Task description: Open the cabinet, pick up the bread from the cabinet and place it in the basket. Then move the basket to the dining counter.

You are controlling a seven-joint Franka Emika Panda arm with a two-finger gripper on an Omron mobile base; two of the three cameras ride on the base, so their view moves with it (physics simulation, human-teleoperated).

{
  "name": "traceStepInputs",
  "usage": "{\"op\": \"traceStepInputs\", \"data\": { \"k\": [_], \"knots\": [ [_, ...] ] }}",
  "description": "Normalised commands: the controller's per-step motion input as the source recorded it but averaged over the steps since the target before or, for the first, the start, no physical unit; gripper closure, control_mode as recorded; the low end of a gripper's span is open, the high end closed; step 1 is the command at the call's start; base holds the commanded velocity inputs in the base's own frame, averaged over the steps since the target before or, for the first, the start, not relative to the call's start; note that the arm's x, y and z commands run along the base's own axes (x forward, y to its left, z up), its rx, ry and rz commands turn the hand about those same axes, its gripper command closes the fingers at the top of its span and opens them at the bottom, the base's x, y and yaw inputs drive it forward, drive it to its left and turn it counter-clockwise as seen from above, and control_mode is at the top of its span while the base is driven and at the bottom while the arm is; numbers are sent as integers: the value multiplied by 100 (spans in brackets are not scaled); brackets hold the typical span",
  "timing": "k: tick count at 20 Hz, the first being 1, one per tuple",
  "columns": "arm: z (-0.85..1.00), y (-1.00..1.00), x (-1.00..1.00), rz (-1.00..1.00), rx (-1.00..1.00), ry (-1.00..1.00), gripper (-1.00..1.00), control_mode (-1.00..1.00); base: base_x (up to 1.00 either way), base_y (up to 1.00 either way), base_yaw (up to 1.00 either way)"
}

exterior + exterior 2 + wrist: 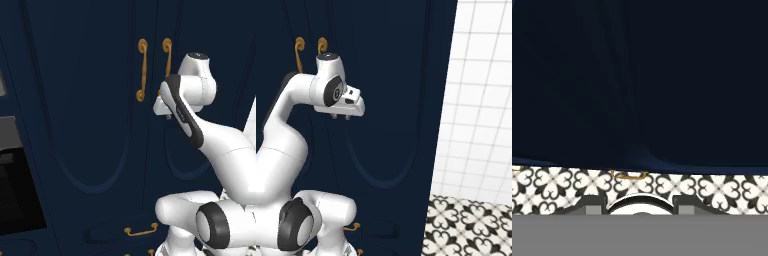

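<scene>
We are approaching the closed cabinet [90,125]; gripper [341,116], mid-left of frame, jaw state unclear, must next reach the brass handle [142,70].

Both base views closely flank the cabinet [95,125]; hand view faces downward.

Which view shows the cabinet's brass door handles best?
The left base view: both long curved brass handles show nearly full length on the closed cabinet doors, the right one partly behind the arm. The right base view catches just their curled tops above the arm. The hand view looks down the navy door front to the floor.
</scene>
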Motion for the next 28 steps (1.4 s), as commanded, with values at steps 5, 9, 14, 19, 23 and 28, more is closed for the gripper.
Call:
{"op": "traceStepInputs", "data": {
  "k": [5,9,14,19,23,28],
  "knots": [
    [0,1,-33,0,0,-13,-100,-100,0,0,0],
    [18,0,-21,0,0,-20,-100,-100,0,0,0],
    [58,15,-16,0,0,-12,-100,-100,0,0,0],
    [68,39,-1,0,0,-12,-100,-100,0,0,0],
    [41,38,6,0,0,-25,-100,-100,0,0,0],
    [31,9,24,-6,0,-12,-100,-100,0,0,0]
  ]
}}
